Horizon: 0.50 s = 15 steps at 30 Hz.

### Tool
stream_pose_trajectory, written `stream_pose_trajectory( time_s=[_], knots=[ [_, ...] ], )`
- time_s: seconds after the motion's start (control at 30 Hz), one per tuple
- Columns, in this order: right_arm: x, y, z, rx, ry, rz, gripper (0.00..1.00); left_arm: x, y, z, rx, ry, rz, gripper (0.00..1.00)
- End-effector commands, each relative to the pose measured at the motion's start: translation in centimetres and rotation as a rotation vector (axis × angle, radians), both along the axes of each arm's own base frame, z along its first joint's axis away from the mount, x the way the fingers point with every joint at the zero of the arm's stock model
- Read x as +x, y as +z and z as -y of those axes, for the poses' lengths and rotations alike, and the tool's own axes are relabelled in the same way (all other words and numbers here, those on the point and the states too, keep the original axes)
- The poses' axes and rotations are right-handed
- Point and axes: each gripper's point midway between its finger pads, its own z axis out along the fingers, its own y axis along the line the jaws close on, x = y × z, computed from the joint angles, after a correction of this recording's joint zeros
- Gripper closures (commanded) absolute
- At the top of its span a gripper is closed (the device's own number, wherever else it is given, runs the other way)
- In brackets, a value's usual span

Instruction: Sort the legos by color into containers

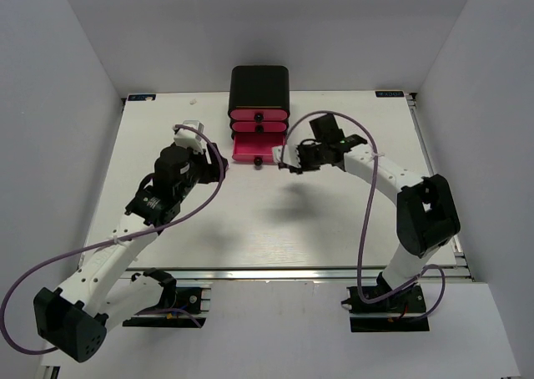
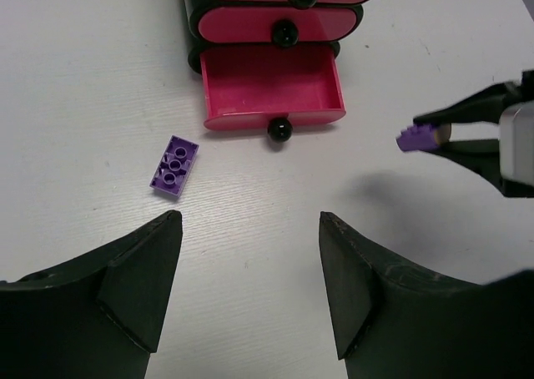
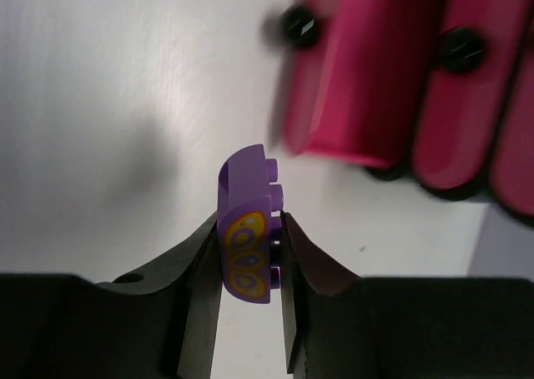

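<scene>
My right gripper pinched a glossy purple curved brick with yellow printing; my left gripper hung spread wide.

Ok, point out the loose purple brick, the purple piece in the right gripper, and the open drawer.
loose purple brick [image 2: 173, 165]: left wrist view, middle of its underside.
held purple piece [image 3: 246, 229]: right wrist view, its printed face.
open bottom drawer [image 2: 271, 78]: left wrist view, bare floor.
</scene>
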Motion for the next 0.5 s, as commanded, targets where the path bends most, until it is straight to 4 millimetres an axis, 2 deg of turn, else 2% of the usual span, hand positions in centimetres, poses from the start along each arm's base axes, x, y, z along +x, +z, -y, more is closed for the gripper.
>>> stream_pose_trajectory(
  time_s=[0.0,0.07,0.1,0.13,0.2,0.33,0.4,0.47],
  knots=[
    [4.5,7.3,-4.8,0.262,-0.213,0.108,1.0,0.2,-0.9,-0.6,0.024,0.029,-0.024,0.24],
    [5.8,6.5,-6.3,0.239,-0.237,0.135,1.0,0.3,-1.1,-0.8,0.028,0.036,-0.027,0.24],
    [6.6,8.0,-7.3,0.257,-0.244,0.167,0.99,0.4,-1.3,-0.9,0.037,0.042,-0.032,0.24],
    [7.4,6.9,-7.8,0.241,-0.261,0.162,0.95,0.4,-1.4,-0.9,0.04,0.047,-0.034,0.23],
    [8.4,7.0,-8.8,0.233,-0.295,0.186,0.92,0.5,-1.6,-1.0,0.048,0.05,-0.039,0.24],
    [10.6,6.5,-10.7,0.229,-0.331,0.205,0.75,0.7,-2.1,-1.3,0.065,0.069,-0.049,0.23],
    [10.9,5.2,-11.1,0.204,-0.341,0.197,0.67,0.8,-2.2,-1.4,0.069,0.071,-0.051,0.23],
    [11.5,5.2,-11.2,0.199,-0.364,0.213,0.55,0.8,-2.5,-1.4,0.073,0.073,-0.06,0.23]
  ],
)
